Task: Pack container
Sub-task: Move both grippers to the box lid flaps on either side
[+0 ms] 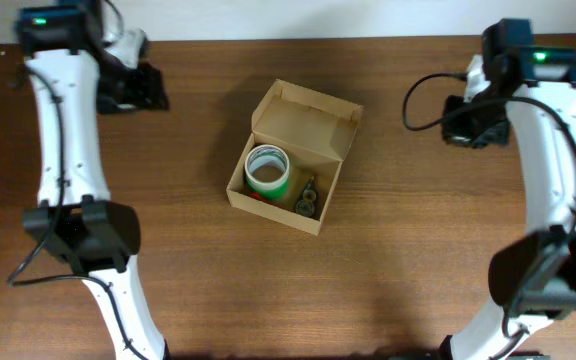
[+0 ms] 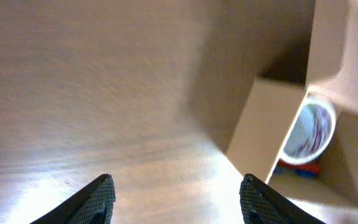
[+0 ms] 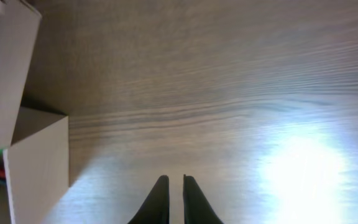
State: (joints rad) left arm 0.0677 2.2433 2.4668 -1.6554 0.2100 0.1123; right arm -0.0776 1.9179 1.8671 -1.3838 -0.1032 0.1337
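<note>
Brown wooden table point(image 1: 418, 250) carries the container point(image 1: 308, 120) at frame centre, flap lid raised, a green tape roll point(image 1: 267, 170) inside. We find the left gripper point(image 2: 177, 183) spread wide and empty, and the right gripper point(image 3: 174, 182) closed on nothing, both above bare wood.

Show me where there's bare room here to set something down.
Bare wood lies between the cardboard box and the left arm, between it and the right arm, and beyond its wall opposite the lid. Crowded: inside the box, beside the tape roll.
</note>
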